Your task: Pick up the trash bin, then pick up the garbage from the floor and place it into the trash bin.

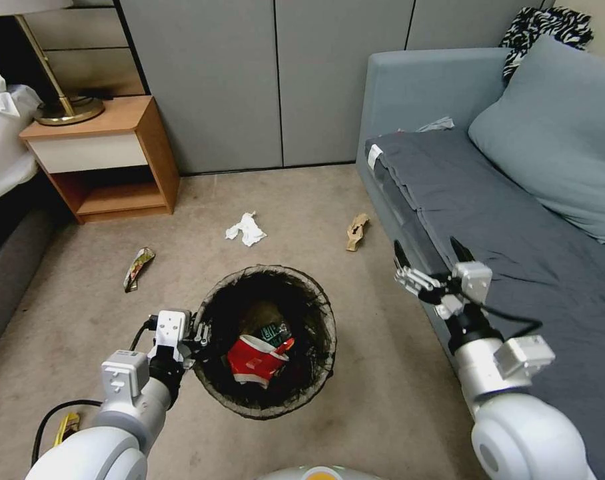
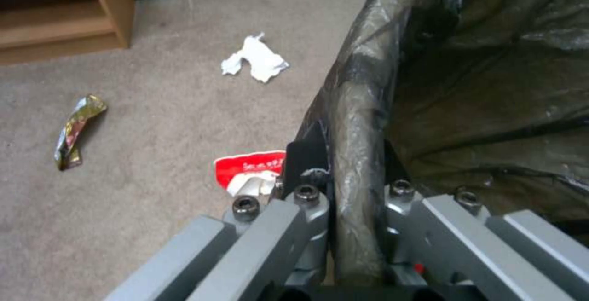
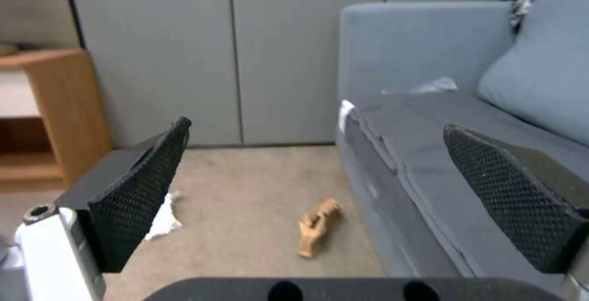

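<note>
The trash bin, lined with a dark bag, hangs in front of me. My left gripper is shut on its near-left rim. Inside lie a crumpled red-and-white cup and a green-labelled bottle. Garbage on the carpet: a white tissue, brown paper, a yellow snack wrapper, and a red-and-white carton beside the bin. My right gripper hovers open over the sofa's front edge, with the brown paper on the floor beyond it.
A grey sofa with a blue cushion fills the right side. A wooden nightstand with a brass lamp stands at the back left beside a bed. Grey cabinet doors close off the back.
</note>
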